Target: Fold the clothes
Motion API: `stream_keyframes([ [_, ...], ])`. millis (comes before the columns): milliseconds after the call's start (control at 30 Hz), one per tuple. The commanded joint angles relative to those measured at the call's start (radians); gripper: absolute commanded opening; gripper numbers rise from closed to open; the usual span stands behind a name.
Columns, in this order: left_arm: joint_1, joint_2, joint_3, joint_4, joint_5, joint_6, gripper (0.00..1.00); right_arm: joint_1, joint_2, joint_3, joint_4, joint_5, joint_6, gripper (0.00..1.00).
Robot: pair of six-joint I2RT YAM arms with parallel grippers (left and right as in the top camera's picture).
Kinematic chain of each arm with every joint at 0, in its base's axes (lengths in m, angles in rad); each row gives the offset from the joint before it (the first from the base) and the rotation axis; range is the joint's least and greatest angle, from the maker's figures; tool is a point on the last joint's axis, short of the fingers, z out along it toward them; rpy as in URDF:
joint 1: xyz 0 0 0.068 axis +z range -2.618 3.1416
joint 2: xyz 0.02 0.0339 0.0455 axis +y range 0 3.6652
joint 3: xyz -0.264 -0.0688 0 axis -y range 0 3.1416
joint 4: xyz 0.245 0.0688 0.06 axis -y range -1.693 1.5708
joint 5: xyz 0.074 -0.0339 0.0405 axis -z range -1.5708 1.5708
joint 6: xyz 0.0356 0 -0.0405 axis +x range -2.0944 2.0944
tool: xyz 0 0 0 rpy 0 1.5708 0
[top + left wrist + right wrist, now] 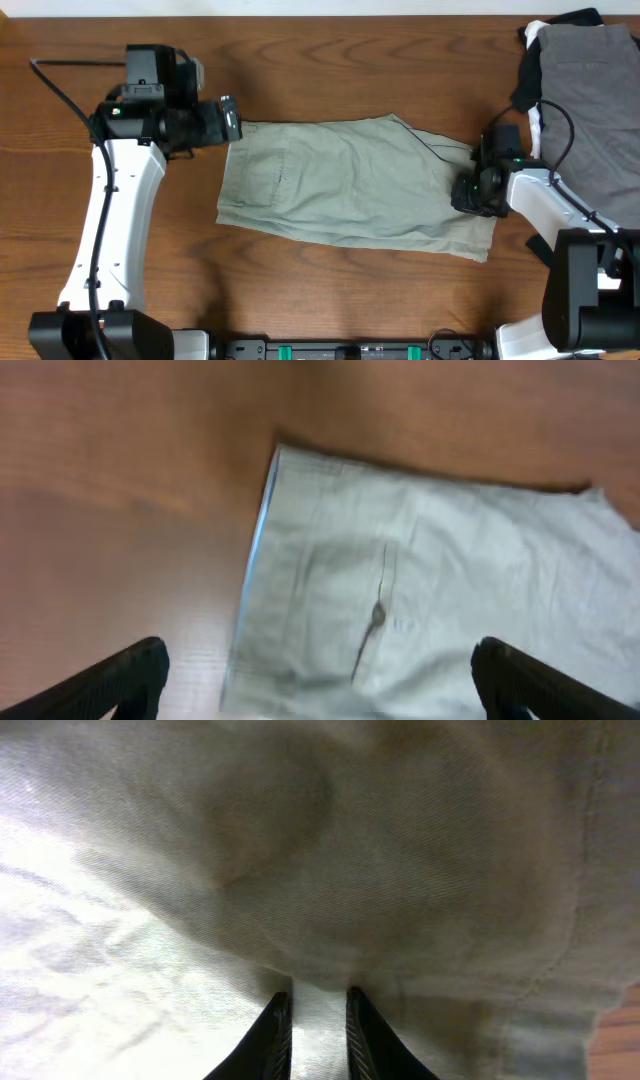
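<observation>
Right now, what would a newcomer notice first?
Khaki shorts lie spread flat mid-table. The right gripper rests part open on cloth at their right end, while the left gripper hovers open at their left edge. A pile of grey, black and white garments sits in the far right corner.

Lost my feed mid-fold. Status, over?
Left claw open over shorts at waistband end. Right claw part open on cloth at opposite end. Shorts flat on table. Garment pile far right, not in the way.

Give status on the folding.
Done: light khaki-olive cotton shorts lie flat, seemingly halved lengthwise. In hand: right tool rests part open on cloth near their leg hem; left tool hangs open by the waistband corner. Left: the crosswise fold, then the grey, black and white garment pile at far right.
</observation>
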Motion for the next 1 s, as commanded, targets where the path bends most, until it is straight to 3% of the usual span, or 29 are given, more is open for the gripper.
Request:
stream_keyframes([
  [0, 0.005, -0.002, -0.029, -0.042, 0.002, -0.059, 0.98, -0.005, 0.02, 0.023, -0.007, 0.055, -0.019, 0.18],
  [267, 0.005, -0.058, -0.103, -0.129, 0.014, -0.061, 0.98, -0.002, 0.016, 0.135, -0.102, -0.074, -0.121, 0.36],
  [500, 0.005, -0.237, -0.206, -0.141, 0.013, -0.121, 0.98, 0.037, 0.016, 0.245, -0.342, -0.178, -0.142, 0.39],
  [700, 0.005, -0.312, -0.373, -0.018, 0.013, -0.15, 0.98, 0.108, 0.016, 0.242, -0.475, -0.177, -0.135, 0.39],
  [833, 0.005, -0.274, -0.424, 0.075, 0.013, -0.175, 0.98, 0.163, 0.016, 0.242, -0.51, -0.167, -0.055, 0.41],
  [967, 0.005, -0.217, -0.426, 0.116, 0.013, -0.175, 0.98, 0.188, 0.016, 0.239, -0.497, -0.093, 0.135, 0.43],
])
